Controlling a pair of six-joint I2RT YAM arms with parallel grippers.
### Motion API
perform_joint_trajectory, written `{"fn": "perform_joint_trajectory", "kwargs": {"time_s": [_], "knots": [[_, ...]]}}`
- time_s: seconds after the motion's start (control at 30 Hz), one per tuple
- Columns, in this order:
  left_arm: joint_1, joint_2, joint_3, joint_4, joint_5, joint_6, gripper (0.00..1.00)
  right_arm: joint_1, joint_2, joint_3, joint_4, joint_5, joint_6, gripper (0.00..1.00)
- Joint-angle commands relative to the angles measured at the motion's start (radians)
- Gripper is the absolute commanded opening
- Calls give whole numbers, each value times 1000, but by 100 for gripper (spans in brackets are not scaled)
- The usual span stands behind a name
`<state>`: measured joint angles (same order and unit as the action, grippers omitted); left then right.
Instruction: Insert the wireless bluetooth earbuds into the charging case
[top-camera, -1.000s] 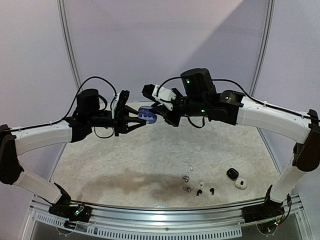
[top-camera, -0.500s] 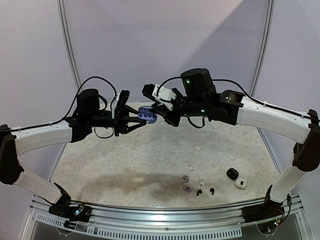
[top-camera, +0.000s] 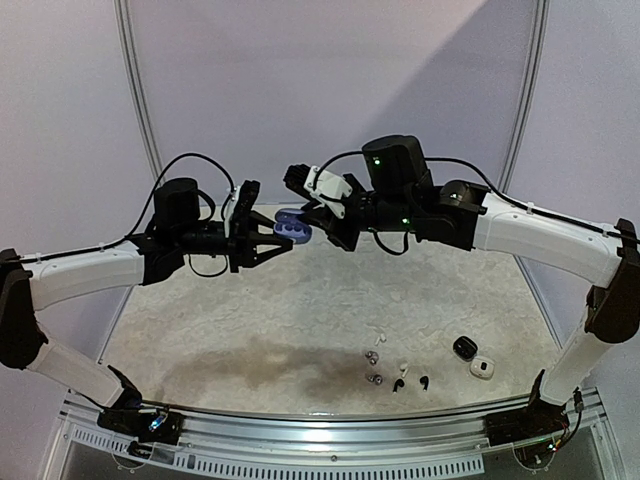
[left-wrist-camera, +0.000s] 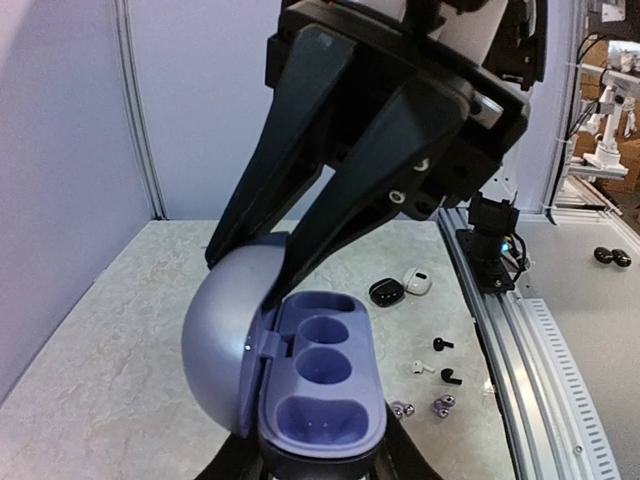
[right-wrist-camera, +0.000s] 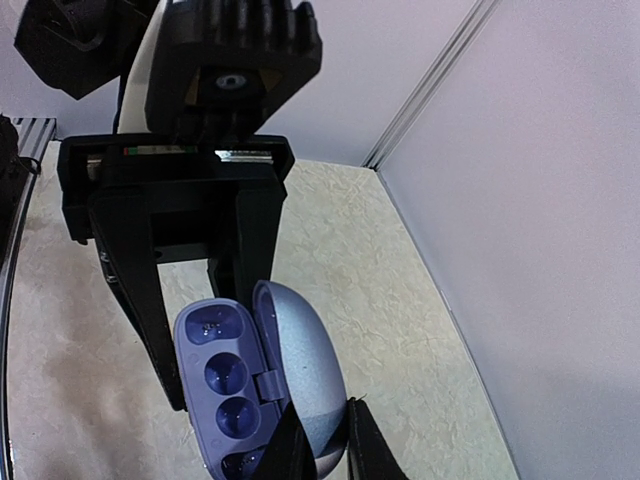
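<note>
A lavender charging case (top-camera: 293, 227) is held in the air between both arms, its lid open and its wells empty. My left gripper (top-camera: 272, 240) is part open around the case's base (left-wrist-camera: 322, 392), with its own gripper (left-wrist-camera: 322, 462) at the bottom edge of the left wrist view. My right gripper (top-camera: 314, 222) is shut on the lid (right-wrist-camera: 303, 365), pinched between its fingertips (right-wrist-camera: 292, 445). Several tiny earbuds lie on the table near the front: grey ones (top-camera: 372, 357), a white one (top-camera: 404, 369) and black ones (top-camera: 424, 381). They also show in the left wrist view (left-wrist-camera: 441, 345).
A black pebble case (top-camera: 463, 347) and a white pebble case (top-camera: 481, 367) lie on the table at the right front. The marbled table (top-camera: 250, 320) ends at a metal rail (top-camera: 330, 430) in front. Walls close the back and sides.
The case and my right gripper have shifted slightly up and to the left. The left arm has barely moved.
</note>
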<state>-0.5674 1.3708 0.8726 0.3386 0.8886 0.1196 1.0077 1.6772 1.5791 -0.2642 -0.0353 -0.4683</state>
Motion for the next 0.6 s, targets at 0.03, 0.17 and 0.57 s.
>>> {"fn": "perform_joint_trajectory", "kwargs": {"time_s": [0.03,0.17,0.57], "knots": [[-19,2,-4,-4,5,-5,29,3,-2,18,30,9,17,0],[-19,2,-6,14,9,-15,38,3,2,18,28,10,18,0],[-19,1,-11,37,21,-6,27,4,12,18,25,2,22,0]]}}
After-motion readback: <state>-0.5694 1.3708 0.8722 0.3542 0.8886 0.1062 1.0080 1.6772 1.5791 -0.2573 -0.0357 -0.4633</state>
